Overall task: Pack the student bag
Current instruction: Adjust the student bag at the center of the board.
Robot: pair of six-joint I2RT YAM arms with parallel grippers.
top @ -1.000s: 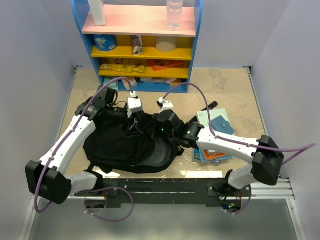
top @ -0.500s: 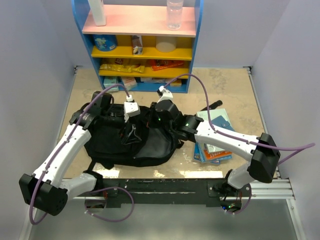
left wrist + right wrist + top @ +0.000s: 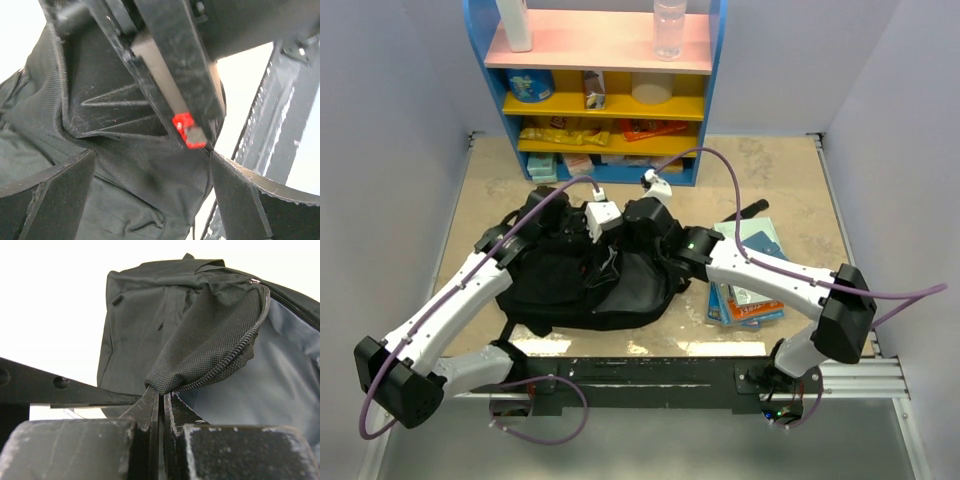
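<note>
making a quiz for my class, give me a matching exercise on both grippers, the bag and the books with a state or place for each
1 left gripper
2 right gripper
3 student bag
4 books

a shut on the bag's zip edge
b stacked right of the bag
c open
d black, lying under both grippers

Pairs: 1-c, 2-a, 3-d, 4-b

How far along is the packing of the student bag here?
Done: the student bag lies unzipped, its grey lining showing. In hand: the right gripper is shut on the zippered edge, holding it up, while the left gripper hangs open over the bag. Left: the books lie beside the bag, none visibly inside.
</note>
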